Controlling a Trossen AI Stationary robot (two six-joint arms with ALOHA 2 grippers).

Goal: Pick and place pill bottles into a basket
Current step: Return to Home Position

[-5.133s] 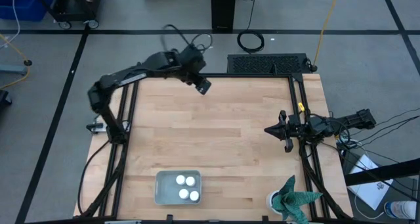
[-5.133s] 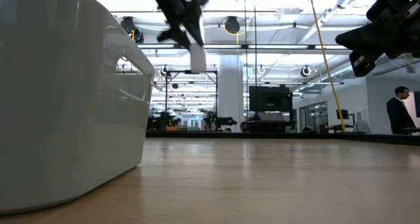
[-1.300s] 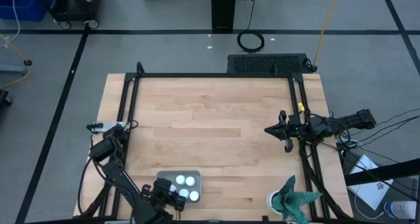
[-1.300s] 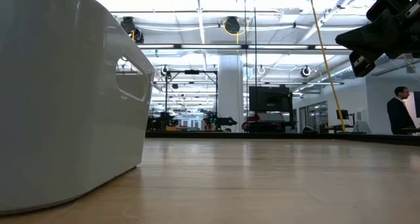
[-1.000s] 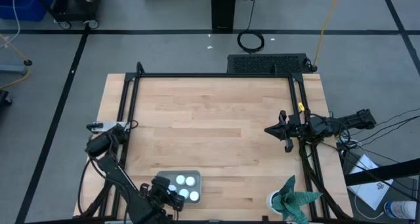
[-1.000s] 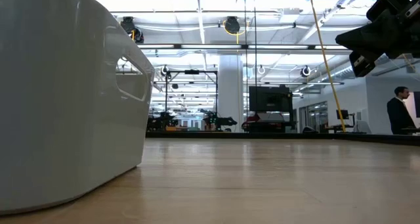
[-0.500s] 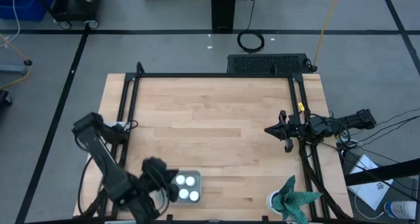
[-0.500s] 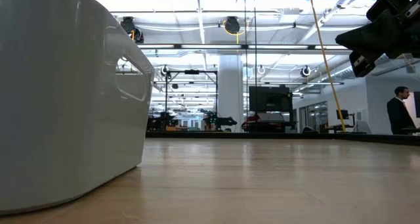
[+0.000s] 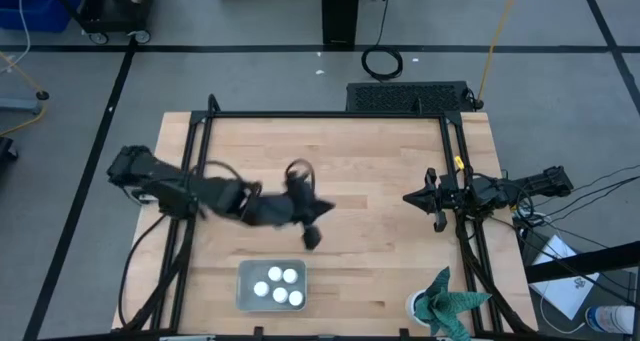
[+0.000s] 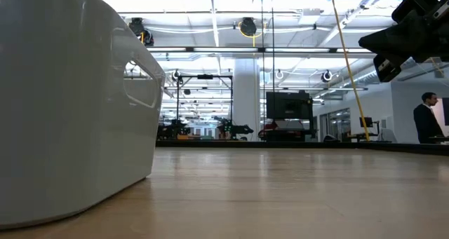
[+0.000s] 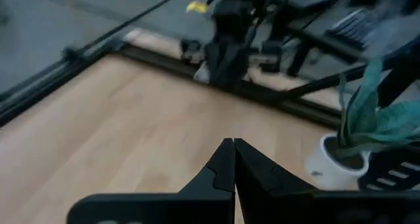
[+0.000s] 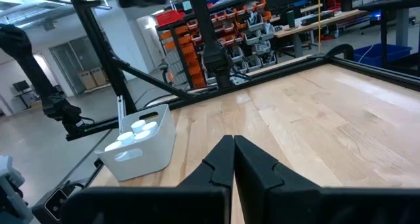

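Pill bottles (image 9: 281, 295) lie in the basket (image 9: 243, 299), left of the potted plant (image 9: 445, 303).

Left arm (image 9: 215, 193): reaching to upper centre 5.1 s ago, then at lower left edge, now stretched across frame centre-left | left gripper (image 9: 311, 238): held something white then, now empty, fingers together | basket (image 9: 243, 269): one more pill bottle (image 9: 261, 289), left part | low view: arm gone from upper left.

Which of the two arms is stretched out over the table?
The left one: the left gripper hangs over the table near the basket, while the right gripper sits at its right edge.
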